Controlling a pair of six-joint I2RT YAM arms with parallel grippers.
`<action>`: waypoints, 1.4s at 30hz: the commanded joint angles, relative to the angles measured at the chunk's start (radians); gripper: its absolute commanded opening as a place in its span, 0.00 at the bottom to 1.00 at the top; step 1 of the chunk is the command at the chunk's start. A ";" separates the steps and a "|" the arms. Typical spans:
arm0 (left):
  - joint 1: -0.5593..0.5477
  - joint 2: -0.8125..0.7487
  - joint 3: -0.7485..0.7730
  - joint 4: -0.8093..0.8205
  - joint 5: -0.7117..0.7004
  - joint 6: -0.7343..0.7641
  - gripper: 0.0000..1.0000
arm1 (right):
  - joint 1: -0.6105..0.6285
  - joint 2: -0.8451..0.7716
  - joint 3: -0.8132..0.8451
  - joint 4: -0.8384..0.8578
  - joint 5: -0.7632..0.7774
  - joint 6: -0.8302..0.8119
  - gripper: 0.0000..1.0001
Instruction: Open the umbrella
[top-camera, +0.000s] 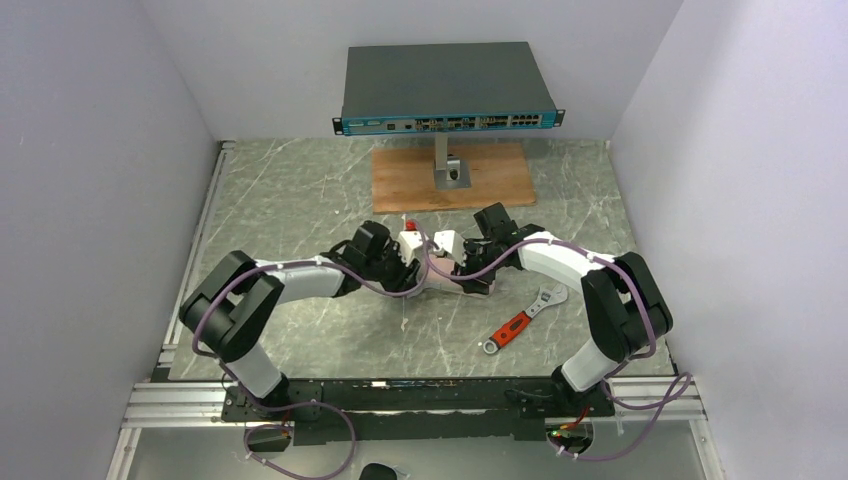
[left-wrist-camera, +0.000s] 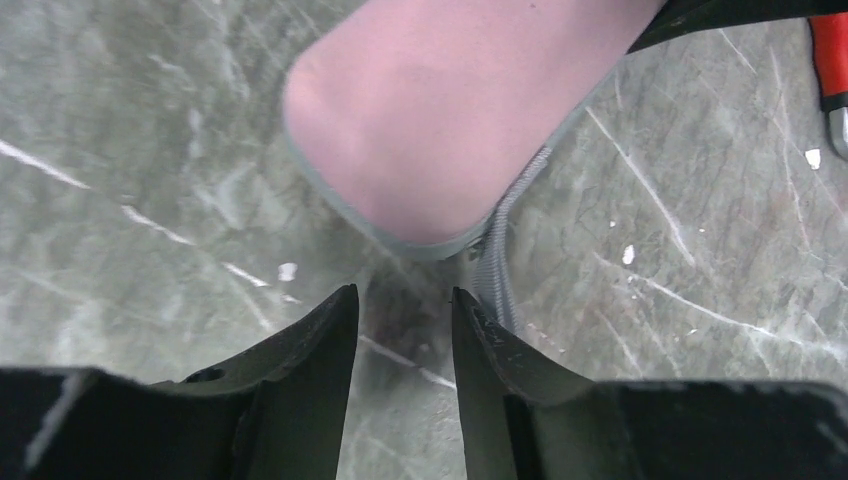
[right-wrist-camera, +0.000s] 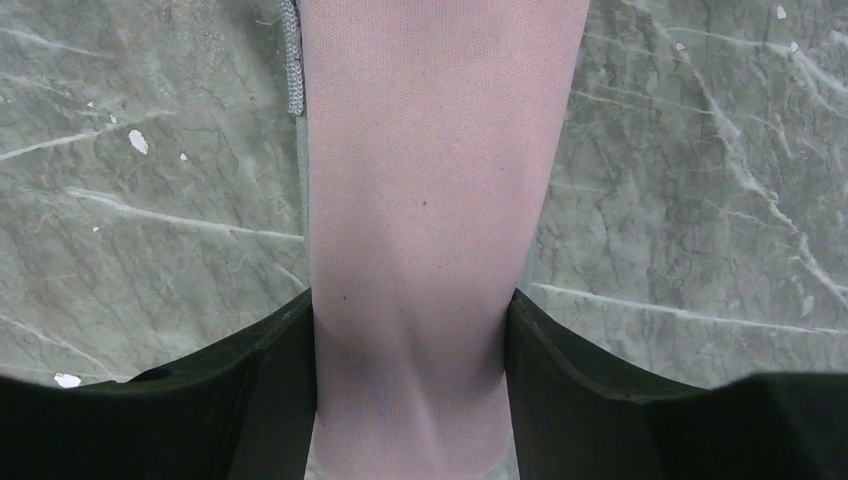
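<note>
Top external: fixed high behind the arm bases (top-camera: 268, 392), facing down and forward, whole table (top-camera: 300, 200) in frame. Left and right wrist: close above the tabletop, facing down; all three share the umbrella (right-wrist-camera: 430, 200) at mid-table.

The left arm (top-camera: 300, 275) and the right arm (top-camera: 555, 262) each had glossy white shells between chunky black joint housings, with a thin purple cable (top-camera: 497, 264) looping along the outside from link to link. The left claw (left-wrist-camera: 402, 300) and the right claw (right-wrist-camera: 410, 300) had matte black fingers (left-wrist-camera: 300, 380) that tapered from broad roots to wedge-shaped tips.
</note>
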 joint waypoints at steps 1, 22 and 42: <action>-0.073 0.033 0.023 0.050 -0.040 -0.035 0.46 | -0.006 0.043 -0.043 -0.153 0.058 0.037 0.00; -0.139 0.078 0.082 0.142 -0.257 -0.241 0.35 | 0.004 0.020 -0.087 -0.161 0.025 0.123 0.00; -0.069 0.154 0.113 0.290 -0.149 -0.327 0.27 | -0.022 -0.025 -0.130 -0.202 -0.085 0.096 0.00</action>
